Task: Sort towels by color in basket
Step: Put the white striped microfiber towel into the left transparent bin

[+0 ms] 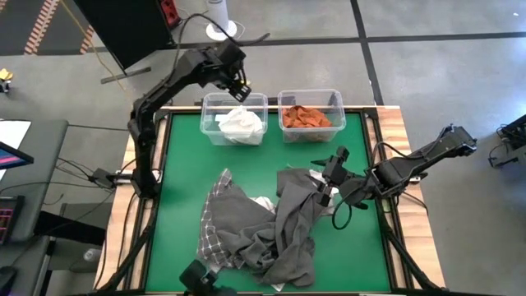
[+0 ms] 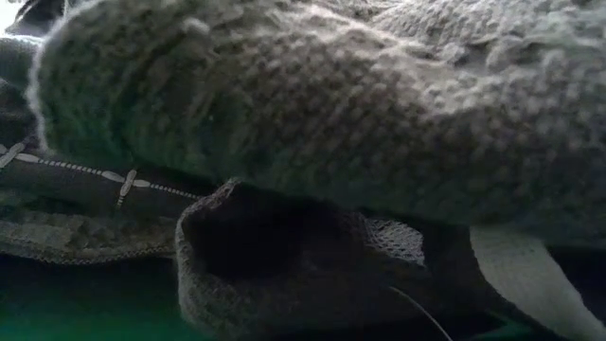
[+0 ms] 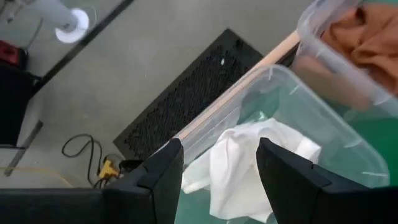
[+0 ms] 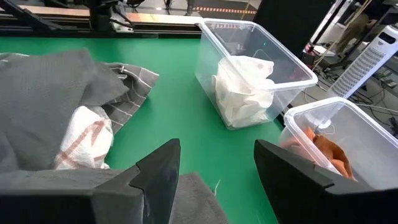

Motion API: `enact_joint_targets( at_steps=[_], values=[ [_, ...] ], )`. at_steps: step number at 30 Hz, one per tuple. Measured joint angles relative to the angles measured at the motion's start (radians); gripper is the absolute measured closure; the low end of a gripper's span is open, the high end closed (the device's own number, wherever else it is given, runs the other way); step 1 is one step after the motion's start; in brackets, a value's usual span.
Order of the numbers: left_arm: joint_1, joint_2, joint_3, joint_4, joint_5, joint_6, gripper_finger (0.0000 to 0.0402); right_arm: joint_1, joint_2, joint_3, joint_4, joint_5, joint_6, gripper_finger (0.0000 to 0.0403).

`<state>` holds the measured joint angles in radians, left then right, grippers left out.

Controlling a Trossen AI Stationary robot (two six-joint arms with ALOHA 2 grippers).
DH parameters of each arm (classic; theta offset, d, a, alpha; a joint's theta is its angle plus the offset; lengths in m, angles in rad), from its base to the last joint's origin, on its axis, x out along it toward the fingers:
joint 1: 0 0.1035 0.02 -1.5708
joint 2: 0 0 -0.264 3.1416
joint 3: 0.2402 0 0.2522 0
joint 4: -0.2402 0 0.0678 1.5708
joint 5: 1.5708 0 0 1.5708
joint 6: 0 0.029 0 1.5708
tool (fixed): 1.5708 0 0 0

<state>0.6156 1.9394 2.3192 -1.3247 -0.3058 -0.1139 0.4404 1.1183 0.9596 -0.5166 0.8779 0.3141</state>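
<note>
White cloth towel (image 1: 240,124) lies in the far left clear plastic bin (image 1: 209,105), left gripper (image 1: 238,89) empty above, fingers apart. Right gripper (image 1: 330,182), also spread, hovers beside the near grey towel heap (image 1: 271,230), likely next.

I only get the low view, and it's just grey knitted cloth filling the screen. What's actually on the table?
Observer: A heap of grey towels on the green table, with two clear bins behind it.
Operator: Anything in the bins?
Observer: The left bin holds a white towel; the right bin holds an orange towel.
Operator: Where are the arms?
Observer: The left gripper hangs above the white towel's bin, jaws open and empty.
Operator: And the other?
Observer: The right gripper is at the heap's right edge, jaws open.
</note>
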Motion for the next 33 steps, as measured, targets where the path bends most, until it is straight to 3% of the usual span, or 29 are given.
enact_joint_targets(
  at_steps=[7, 16, 20, 26, 33],
  values=[
    [-0.103, -0.059, 0.0, 0.012, -0.011, 0.023, 0.0207, -0.005, 0.0, 0.0, 0.001, 0.022, 0.013, 0.0154],
    [-0.415, -0.091, -0.001, 0.071, -0.138, 0.126, 0.0207, -0.004, 0.0, 0.0, -0.008, 0.049, 0.054, 0.0154],
    [-0.519, -0.095, -0.039, 0.053, -0.149, 0.158, 0.0207, 0.009, 0.0, 0.0, -0.051, 0.049, 0.09, 0.0154],
    [-0.61, -0.177, -0.292, 0.016, -0.145, 0.141, 0.0207, 0.042, -0.022, 0.0, -0.158, 0.049, 0.176, 0.0154],
    [-0.635, -0.349, -0.729, 0.284, -0.058, 0.116, 0.0207, 0.048, -0.045, 0.0, -0.187, 0.051, 0.21, 0.0154]
  ],
)
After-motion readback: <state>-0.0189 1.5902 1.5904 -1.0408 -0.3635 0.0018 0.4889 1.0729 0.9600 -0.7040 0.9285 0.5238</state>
